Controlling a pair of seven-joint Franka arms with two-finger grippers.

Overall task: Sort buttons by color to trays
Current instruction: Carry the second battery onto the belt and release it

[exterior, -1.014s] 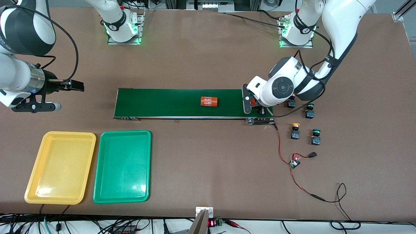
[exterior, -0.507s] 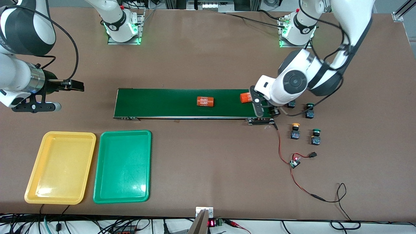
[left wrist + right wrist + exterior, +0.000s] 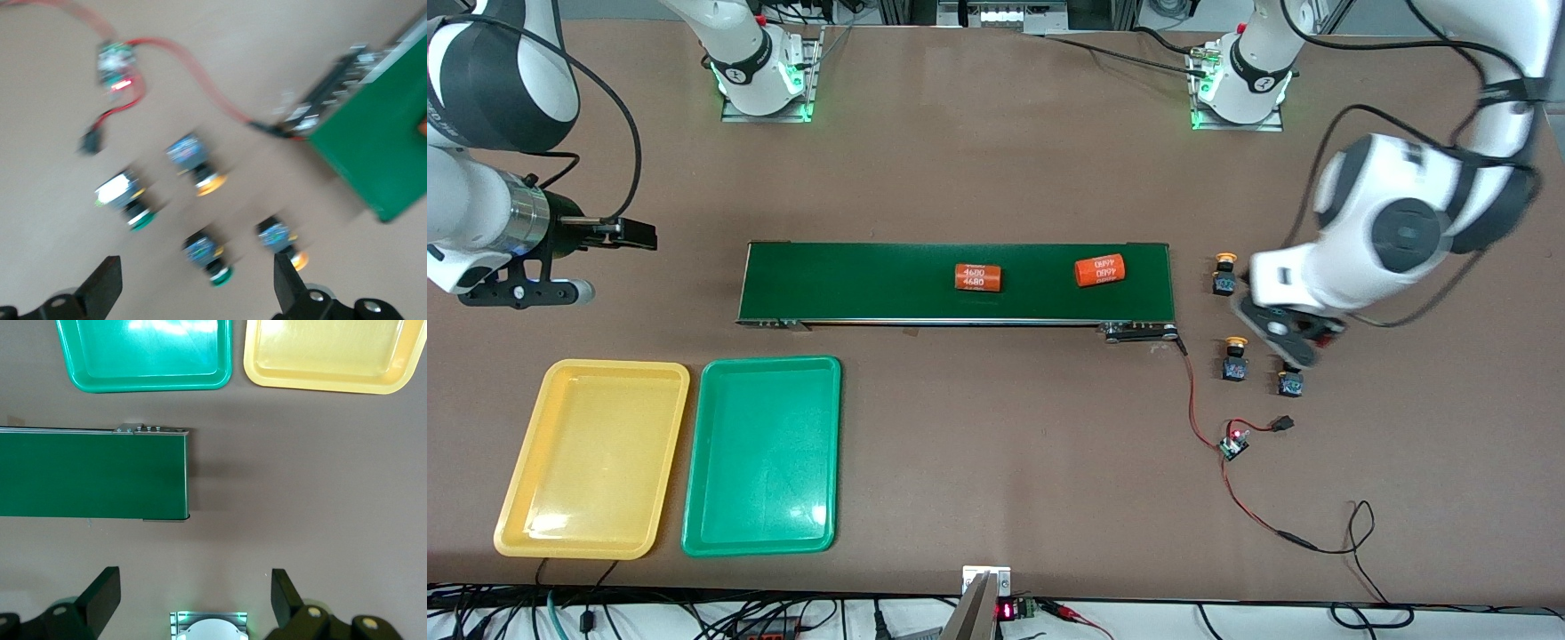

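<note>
Your right gripper (image 3: 618, 233) waits with jaws apart and empty, the yellow tray (image 3: 591, 458) and green tray (image 3: 763, 453) lying below it toward the camera. Your left gripper (image 3: 1285, 338), jaws spread and empty, hovers over the four buttons (image 3: 200, 200); pick one cap, centre it between the fingers (image 3: 103, 287), then descend. That wrist view is smeared, so caps probably read two yellow, two green; from the front the arm hides one green button.
</note>
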